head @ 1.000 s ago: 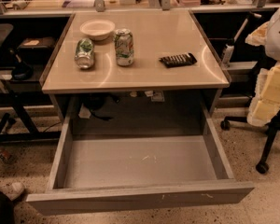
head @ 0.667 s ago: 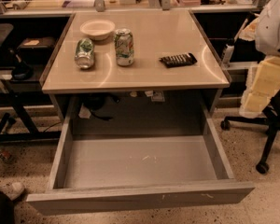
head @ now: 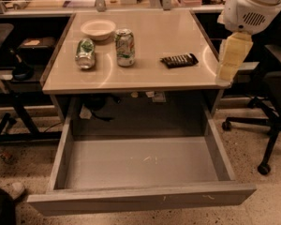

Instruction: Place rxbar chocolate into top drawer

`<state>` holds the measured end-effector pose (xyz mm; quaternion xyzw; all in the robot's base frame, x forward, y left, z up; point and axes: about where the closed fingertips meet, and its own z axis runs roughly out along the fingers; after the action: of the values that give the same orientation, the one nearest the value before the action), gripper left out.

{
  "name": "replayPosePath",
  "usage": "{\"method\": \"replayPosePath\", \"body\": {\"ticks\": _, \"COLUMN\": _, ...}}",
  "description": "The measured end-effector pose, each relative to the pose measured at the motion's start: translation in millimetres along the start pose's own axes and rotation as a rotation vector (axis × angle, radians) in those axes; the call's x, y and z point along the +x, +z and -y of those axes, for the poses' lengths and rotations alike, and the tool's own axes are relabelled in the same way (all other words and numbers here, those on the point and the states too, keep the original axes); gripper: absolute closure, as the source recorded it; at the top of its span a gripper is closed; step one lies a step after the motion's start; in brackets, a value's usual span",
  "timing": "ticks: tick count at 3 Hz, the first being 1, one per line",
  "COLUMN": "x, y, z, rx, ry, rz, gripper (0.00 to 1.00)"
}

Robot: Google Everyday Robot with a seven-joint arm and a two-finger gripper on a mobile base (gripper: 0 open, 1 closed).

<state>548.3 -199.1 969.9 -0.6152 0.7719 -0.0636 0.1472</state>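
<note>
The robot's white arm housing (head: 253, 6) has swung in and up from the right since the earlier view, and it now fills the top right corner, with the pale cream gripper (head: 232, 55) hanging below it over the right-hand edge of the surface. The gripper holds nothing, and whether it is open or closed cannot be told from this angle. Nothing else has shifted.

The wide, shallow grey top drawer (head: 140, 198) stands pulled out towards the camera below the front edge, its long front panel nearest and its flat grey bottom showing a few pale scuffs. Above it is the beige, glossy square surface (head: 164, 36). A black office chair on castors (head: 271, 116) stands on the speckled floor to the right, well apart from the drawer.

On the surface, towards the left, a green-and-white soda can (head: 125, 47) stands upright, and just beside it to the left a second green-and-white soda can (head: 85, 53) lies on its side. Behind the two sits a shallow white bowl (head: 98, 28).

The small flat black wrapped rxbar chocolate (head: 179, 60) lies flat on the right half of the surface, between the upright can and the gripper and touching neither. Its long axis runs left to right, nearly parallel with the front edge, the right end a little farther back
</note>
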Motion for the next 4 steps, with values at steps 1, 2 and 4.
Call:
{"method": "replayPosePath", "body": {"ticks": 1, "x": -11.1, "y": 1.8, "z": 20.4, "rx": -0.001, "ry": -0.019, "rz": -0.038, "gripper": 0.00}}
{"method": "replayPosePath", "body": {"ticks": 2, "x": -16.1, "y": 1.5, "z": 24.1, "rx": 0.015, "ry": -0.023, "rz": -0.025, "gripper": 0.00}}
{"method": "replayPosePath", "body": {"ticks": 4, "x": -28.1, "y": 27.9, "z": 55.7, "rx": 0.026, "ry": -0.043, "rz": -0.001, "gripper": 0.00}}
